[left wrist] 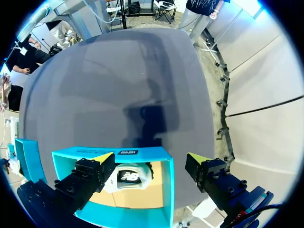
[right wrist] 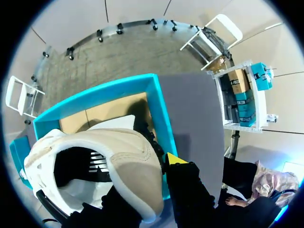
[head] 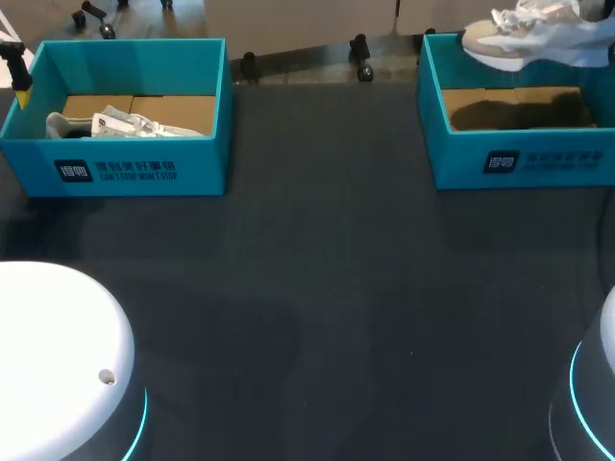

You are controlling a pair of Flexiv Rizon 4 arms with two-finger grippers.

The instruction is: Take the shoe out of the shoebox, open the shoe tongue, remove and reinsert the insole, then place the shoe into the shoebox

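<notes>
While the right gripper (right wrist: 152, 183) holds the beige shoe (head: 533, 36) in the air at the upper right of the frame, just above the open right shoebox (head: 519, 158), the box beneath shows only its cardboard floor and the shoe's shadow. From the wrist I see one yellow tip (right wrist: 175, 159) pressed to the shoe's side and the other hidden behind it. Since nothing else carries the shoe, I take the gripper as clamped on it. Lifted clear of the walls, the shoe looks ready to come over to the bench (head: 317, 288) for the tongue and insole work. At the upper left, the left gripper (left wrist: 149, 159) hangs wide open over the left shoebox (head: 115, 173), where a second shoe (head: 125, 123) lies untouched. It is probably waiting to help.
</notes>
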